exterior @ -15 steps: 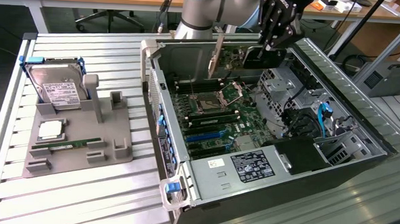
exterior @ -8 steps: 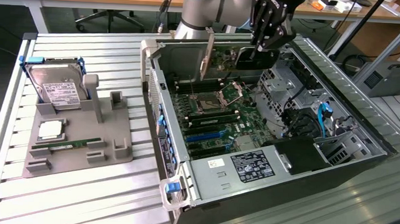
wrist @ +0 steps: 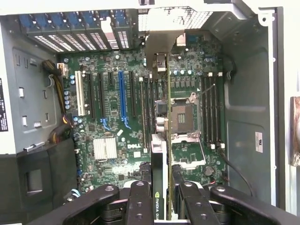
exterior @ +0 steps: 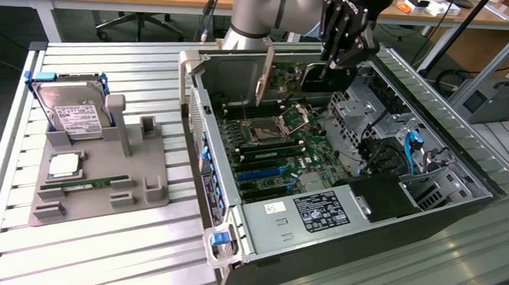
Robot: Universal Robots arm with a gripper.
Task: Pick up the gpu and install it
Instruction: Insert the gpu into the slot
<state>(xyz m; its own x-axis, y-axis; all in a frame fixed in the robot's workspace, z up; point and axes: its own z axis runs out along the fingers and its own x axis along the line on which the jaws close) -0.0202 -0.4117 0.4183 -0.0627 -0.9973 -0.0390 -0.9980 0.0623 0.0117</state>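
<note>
I hold the gpu [exterior: 316, 76] edge-down above the open computer case [exterior: 260, 213], near its far end. It is a thin dark card, and its silver bracket [exterior: 264, 75] points toward the exterior view's left. My gripper [exterior: 338, 56] is shut on the card's upper edge. In the wrist view the gpu [wrist: 160, 154] shows edge-on between my black fingers [wrist: 139, 201], with my gripper [wrist: 162, 206] over the motherboard [wrist: 112, 126]. The card hangs over the slots beside the CPU socket [wrist: 180, 117], apart from the board. A blue slot [wrist: 123, 93] lies to one side.
A grey fixture tray [exterior: 105, 203] on the slatted table holds a hard drive [exterior: 71, 112], a CPU [exterior: 65, 165] and a RAM stick [exterior: 85, 183]. Inside the case are a black shroud [exterior: 381, 196], drive cages [exterior: 368, 102] and blue cables [exterior: 409, 146].
</note>
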